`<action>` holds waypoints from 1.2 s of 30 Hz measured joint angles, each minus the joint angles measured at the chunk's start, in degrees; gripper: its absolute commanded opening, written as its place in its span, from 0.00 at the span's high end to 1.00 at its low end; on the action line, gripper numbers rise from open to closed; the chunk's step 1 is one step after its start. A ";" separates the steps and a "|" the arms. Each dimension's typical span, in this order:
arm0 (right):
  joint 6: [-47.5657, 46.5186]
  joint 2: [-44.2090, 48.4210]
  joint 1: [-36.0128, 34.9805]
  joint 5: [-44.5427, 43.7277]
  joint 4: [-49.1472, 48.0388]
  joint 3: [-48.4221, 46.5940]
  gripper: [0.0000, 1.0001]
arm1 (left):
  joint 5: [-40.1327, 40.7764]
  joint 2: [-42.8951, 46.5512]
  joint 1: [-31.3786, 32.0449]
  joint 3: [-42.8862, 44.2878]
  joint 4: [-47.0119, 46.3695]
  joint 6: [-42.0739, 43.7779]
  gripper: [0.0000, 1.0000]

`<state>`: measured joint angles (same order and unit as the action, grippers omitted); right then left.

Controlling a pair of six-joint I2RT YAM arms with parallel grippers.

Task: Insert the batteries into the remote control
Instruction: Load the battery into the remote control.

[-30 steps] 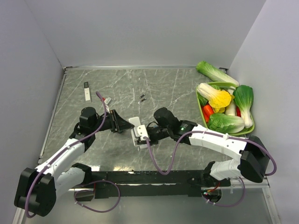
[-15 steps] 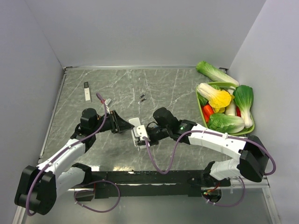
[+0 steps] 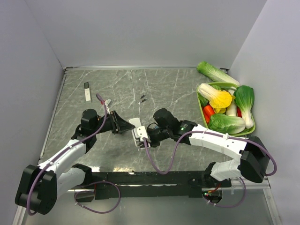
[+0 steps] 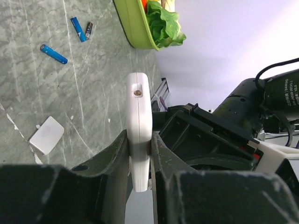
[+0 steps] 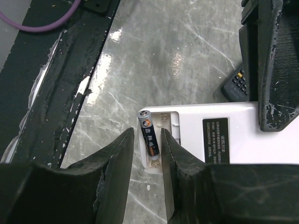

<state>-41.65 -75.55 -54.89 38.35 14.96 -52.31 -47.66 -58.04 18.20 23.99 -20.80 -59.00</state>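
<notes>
Left gripper (image 4: 139, 156) clenched on white remote control (image 4: 139, 105), held edge-on. Right gripper (image 5: 146, 135) released, jaws straddling black battery (image 5: 150, 140) lying in the remote's open compartment (image 5: 165, 122).

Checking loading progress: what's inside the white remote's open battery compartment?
One black battery lies in the compartment of the remote, between the fingers of the right gripper. Those fingers cover part of the compartment, but the slot beside the battery can be seen to be empty.

Glossy marbled table (image 3: 178, 89), white plastic remote (image 5: 247, 144)
</notes>
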 measured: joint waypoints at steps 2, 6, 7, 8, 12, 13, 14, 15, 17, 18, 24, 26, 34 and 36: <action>0.02 0.00 0.00 -0.20 0.13 0.00 0.62 | 0.11 -0.20 0.00 -0.37 -0.63 -0.61 0.99; 0.50 0.00 0.00 -1.22 0.15 0.00 0.55 | 0.50 -0.83 0.00 -0.96 -1.70 -1.77 0.99; 0.83 0.00 0.00 -1.51 0.15 0.00 0.52 | 0.76 -0.96 0.00 -1.14 -2.01 -1.99 0.99; 1.09 0.00 0.00 -1.70 0.22 0.02 0.49 | 1.07 -1.07 0.00 -1.27 -2.21 -2.21 0.99; 1.95 0.13 -0.04 -2.23 0.15 0.04 0.40 | 2.01 -1.51 -0.17 -1.42 -3.41 -2.78 0.99; 2.27 0.15 -0.04 -2.23 0.24 0.04 0.39 | 2.45 -1.60 -0.17 -1.64 -3.91 -2.99 0.99; 2.51 0.24 -0.04 -2.32 0.22 0.11 0.39 | 2.58 -1.73 -0.24 -1.81 -4.35 -3.21 0.99; 2.80 0.44 -0.04 -2.34 0.24 0.17 0.37 | 2.75 -1.84 -0.26 -2.03 -4.72 -3.34 0.99; 3.26 0.90 -0.02 -2.36 0.24 0.17 0.36 | 3.06 -2.10 -0.26 -2.36 -5.18 -3.67 0.99; 3.45 1.36 -0.02 -2.51 0.09 0.17 0.34 | 3.10 -2.27 -0.26 -2.54 -5.55 -3.78 0.99; 5.33 4.31 0.83 -4.07 -2.32 0.20 0.23 | 2.93 -2.56 -0.22 -4.07 -6.58 -5.01 0.99; 7.48 5.90 1.09 -5.60 -3.28 0.26 0.19 | 3.15 -2.56 -0.22 -4.92 -7.54 -5.60 0.99; 29.35 13.35 1.42 -19.89 -8.63 0.66 0.24 | 8.41 1.57 -0.22 -9.79 -11.37 -9.27 0.99; 35.54 14.93 1.40 -22.86 -9.66 1.46 0.25 | 10.14 3.61 -0.22 -11.08 -12.04 -10.27 0.99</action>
<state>-6.11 -60.62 -53.49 15.49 5.30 -50.85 -37.52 -54.43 17.98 12.91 -32.84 -69.28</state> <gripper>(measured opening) 0.771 0.248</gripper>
